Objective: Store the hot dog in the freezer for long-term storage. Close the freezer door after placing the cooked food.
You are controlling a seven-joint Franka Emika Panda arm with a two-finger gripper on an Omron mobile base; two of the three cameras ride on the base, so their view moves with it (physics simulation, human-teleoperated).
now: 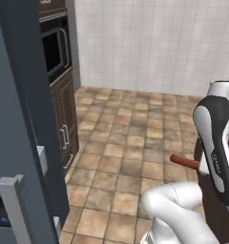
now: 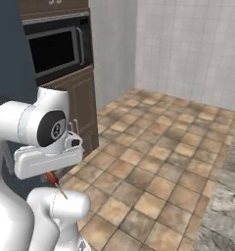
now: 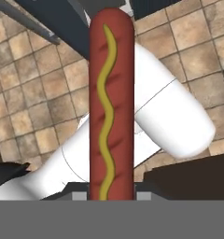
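The hot dog (image 3: 111, 102), reddish-brown with a wavy yellow line of mustard, stands lengthwise up the hand view, and my gripper (image 3: 111, 195) is shut on its lower end. In the left base view one end of the hot dog (image 1: 184, 162) pokes out to the left from behind my arm, above the floor. A small red piece of the hot dog (image 2: 52, 178) shows under my hand in the right base view. The freezer door (image 1: 16, 124), a slate-blue panel with a grey bar handle (image 1: 11, 205), stands close at the left. The freezer's inside is out of view.
Dark brown cabinets with a built-in oven (image 1: 57, 50) (image 2: 56, 49) stand beyond the slate-blue panel. A tan tiled floor (image 1: 130, 138) runs back to a white tiled wall (image 1: 154, 43). A grey stone counter edge (image 2: 224, 196) is at the right.
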